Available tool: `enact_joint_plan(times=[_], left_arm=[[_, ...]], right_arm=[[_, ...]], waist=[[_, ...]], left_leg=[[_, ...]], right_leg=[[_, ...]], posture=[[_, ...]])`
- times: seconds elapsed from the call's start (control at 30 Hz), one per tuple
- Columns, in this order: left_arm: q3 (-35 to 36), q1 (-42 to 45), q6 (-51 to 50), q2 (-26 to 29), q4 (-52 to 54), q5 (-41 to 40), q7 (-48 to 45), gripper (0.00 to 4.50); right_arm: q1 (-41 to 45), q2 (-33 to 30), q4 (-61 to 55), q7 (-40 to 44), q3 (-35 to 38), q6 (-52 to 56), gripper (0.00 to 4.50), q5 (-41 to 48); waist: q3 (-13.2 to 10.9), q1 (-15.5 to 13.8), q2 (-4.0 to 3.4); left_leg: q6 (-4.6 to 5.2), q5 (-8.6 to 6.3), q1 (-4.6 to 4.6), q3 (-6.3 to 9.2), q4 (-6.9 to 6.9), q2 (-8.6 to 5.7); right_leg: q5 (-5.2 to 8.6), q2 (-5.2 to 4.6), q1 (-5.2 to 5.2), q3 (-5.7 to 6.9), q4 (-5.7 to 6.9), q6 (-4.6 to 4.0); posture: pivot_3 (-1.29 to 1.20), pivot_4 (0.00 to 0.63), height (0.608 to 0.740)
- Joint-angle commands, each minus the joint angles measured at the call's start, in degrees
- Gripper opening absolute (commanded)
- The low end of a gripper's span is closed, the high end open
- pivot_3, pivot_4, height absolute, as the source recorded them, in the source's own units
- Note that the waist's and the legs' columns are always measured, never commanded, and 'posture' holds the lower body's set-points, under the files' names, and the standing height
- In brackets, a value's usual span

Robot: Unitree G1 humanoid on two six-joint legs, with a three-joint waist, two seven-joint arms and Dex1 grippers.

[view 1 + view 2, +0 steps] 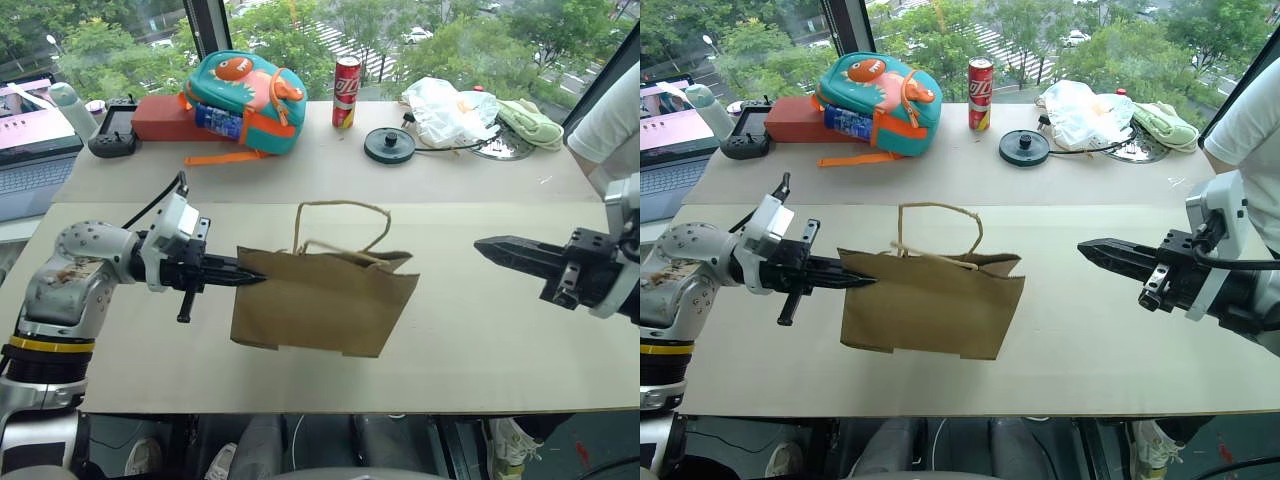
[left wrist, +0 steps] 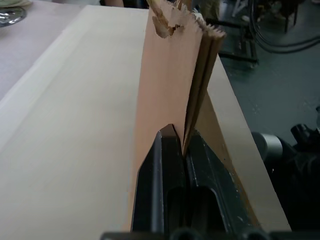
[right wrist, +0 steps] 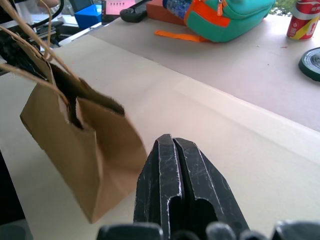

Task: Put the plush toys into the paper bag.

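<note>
A: Bag (image 1: 320, 305) pinched at one upper side edge by the left gripper (image 1: 252, 279), whose fingers (image 2: 170, 165) are pressed together on the paper. It hangs from that one edge, bottom seemingly just clear of the table (image 1: 470, 340), well apart from the right gripper (image 1: 483, 245), whose fingers are pressed together on nothing.

B: Orientation?

A: Long axis runs across, from the left gripper's tips toward the right gripper. The mouth faces up, with the twine handles (image 1: 340, 225) rising above it. The far bottom corner droops, so the bag hangs slightly tilted.

B: Risks?

A: Three, by judgement. A thin paper edge held at one point may tear or slip out under a toy's weight. The mouth is only partly open, the walls pinched together at the left gripper's end, so a toy could catch on the rim and fall to the table. The handles stand over the opening and could snag a finger.

B: Toys?

A: None can be made out near either gripper. Beyond the bag lie a backpack (image 1: 245, 100) and a can (image 1: 346, 92).
</note>
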State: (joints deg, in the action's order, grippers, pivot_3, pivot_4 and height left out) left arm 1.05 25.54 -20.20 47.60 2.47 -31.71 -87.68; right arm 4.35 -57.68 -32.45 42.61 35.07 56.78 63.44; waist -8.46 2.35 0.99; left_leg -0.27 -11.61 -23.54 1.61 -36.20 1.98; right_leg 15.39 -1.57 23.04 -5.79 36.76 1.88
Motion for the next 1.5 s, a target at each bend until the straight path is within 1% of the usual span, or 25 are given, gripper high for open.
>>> enact_joint_plan(times=[0.03,0.13,0.33,0.47,0.53,0.57,0.63,0.67,0.73,0.93,1.03,1.13,1.3,1.5], left_arm=[[0.18,-0.99,5.37,-0.34,-0.79,1.41,-1.52,0.08],[0.15,-2.49,8.44,-1.18,-1.16,2.47,-1.18,0.08],[0.4,-4.78,9.88,-2.05,0.46,2.9,0.36,0.08],[0.33,-5.84,10.17,-1.61,0.91,2.94,0.93,0.08],[0.56,-5.96,10.12,-1.34,1.03,2.52,0.77,0.61],[0.58,-5.89,10.11,-1.22,0.88,2.5,0.68,0.71],[0.98,-5.19,8.46,-0.03,0.72,2.08,0.48,1.49],[1.06,-4.96,8.0,0.32,0.63,1.95,0.42,1.81],[1.16,-4.46,3.58,3.07,2.28,0.19,-0.59,2.48],[2.75,-1.96,-6.7,8.82,5.12,-4.1,-0.98,2.48],[4.36,1.28,-14.7,11.35,4.37,-8.34,-0.33,2.48],[5.12,3.24,-18.96,12.84,2.28,-9.69,0.09,2.48],[5.33,1.96,-18.6,15.8,-0.42,-8.06,-2.18,2.48],[6.42,1.25,-19.54,14.79,-0.1,-8.86,0.27,2.48]], right_arm=[[0.13,-1.32,-0.77,2.1,0.12,-1.91,0.0,-0.31],[0.39,-2.08,-1.28,3.26,-0.69,-2.18,0.0,-0.56],[0.88,-3.59,-1.71,5.22,-2.54,-3.24,0.0,-1.96],[1.39,-3.87,-1.73,6.61,-3.55,-3.74,0.0,-2.15],[1.64,-3.89,-1.51,6.96,-3.91,-3.98,0.0,-2.53],[1.84,-3.86,-1.33,7.03,-4.22,-4.11,0.0,-2.78],[2.01,-3.96,-0.84,7.68,-4.92,-4.68,0.0,-3.73],[2.1,-3.96,-0.69,7.9,-5.17,-4.84,0.0,-4.06],[2.43,-4.11,-0.29,8.18,-5.81,-4.96,0.0,-4.95],[2.54,-4.49,-0.43,8.57,-6.16,-4.88,0.0,-4.78],[2.36,-4.59,-0.44,8.79,-6.14,-4.94,0.0,-5.06],[2.16,-4.61,-0.53,9.03,-6.41,-5.1,0.0,-5.44],[2.84,-4.51,-0.31,9.38,-7.21,-5.22,0.0,-5.91],[3.06,-3.98,-0.49,9.12,-7.74,-5.3,0.0,-6.18]], waist=[[0.0,-0.01,0.0],[0.0,-0.08,0.0],[0.0,-0.09,0.0],[0.0,-0.1,0.0],[0.0,-0.1,0.0],[0.0,-0.1,0.0],[0.0,-0.09,0.0],[0.0,-0.09,0.0],[0.0,-0.07,0.0],[-0.01,0.02,0.01],[-0.02,0.02,0.03],[-0.01,0.02,0.02],[-0.02,0.23,0.02],[-0.02,-0.05,0.02]], left_leg=[[0.0,0.0,0.0,0.0,0.0,0.0],[0.0,0.0,-0.01,0.0,-0.01,0.0],[0.0,0.0,0.0,0.0,-0.03,0.0],[0.0,0.0,0.01,0.0,-0.02,0.0],[0.0,0.0,0.01,0.0,-0.03,0.0],[0.0,0.0,0.01,0.0,-0.03,0.0],[0.0,0.0,0.01,0.0,-0.03,0.0],[0.0,0.0,0.01,0.0,-0.04,0.0],[0.0,0.0,0.01,0.0,-0.03,0.0],[0.0,0.0,0.02,0.0,-0.03,0.01],[0.0,0.0,0.02,0.0,-0.03,0.01],[0.0,0.0,0.02,0.0,-0.03,0.01],[0.0,0.0,0.07,-0.03,0.0,0.04],[0.0,0.0,0.05,-0.04,-0.01,0.04]], right_leg=[[0.0,0.0,0.0,0.0,0.0,0.0],[0.0,-0.01,-0.01,0.0,0.0,0.0],[0.0,-0.01,-0.01,-0.01,0.01,0.0],[0.0,-0.01,-0.01,-0.01,0.01,0.0],[0.0,-0.01,-0.02,-0.01,0.02,0.0],[0.01,-0.01,-0.02,-0.01,0.02,0.01],[0.01,-0.01,-0.02,-0.01,0.02,0.01],[0.0,-0.01,-0.01,-0.01,0.02,0.01],[0.0,-0.01,-0.01,-0.01,0.02,0.01],[0.03,0.0,0.0,-0.01,0.04,0.05],[0.07,0.0,0.0,-0.01,0.05,0.12],[0.09,0.0,0.01,0.0,0.05,0.16],[0.11,0.02,0.04,0.0,0.09,0.14],[0.13,0.01,0.03,0.0,0.11,0.11]], posture=[[0.0,0.15,0.739],[0.0,0.15,0.739],[0.0,0.15,0.739],[0.0,0.15,0.739],[0.0,0.15,0.739],[0.0,0.15,0.739],[0.0,0.15,0.739],[0.0,0.15,0.739],[0.0,0.15,0.739],[0.0,0.15,0.739],[0.0,0.15,0.739],[0.0,0.15,0.739],[0.0,0.15,0.739],[0.0,0.15,0.739]])
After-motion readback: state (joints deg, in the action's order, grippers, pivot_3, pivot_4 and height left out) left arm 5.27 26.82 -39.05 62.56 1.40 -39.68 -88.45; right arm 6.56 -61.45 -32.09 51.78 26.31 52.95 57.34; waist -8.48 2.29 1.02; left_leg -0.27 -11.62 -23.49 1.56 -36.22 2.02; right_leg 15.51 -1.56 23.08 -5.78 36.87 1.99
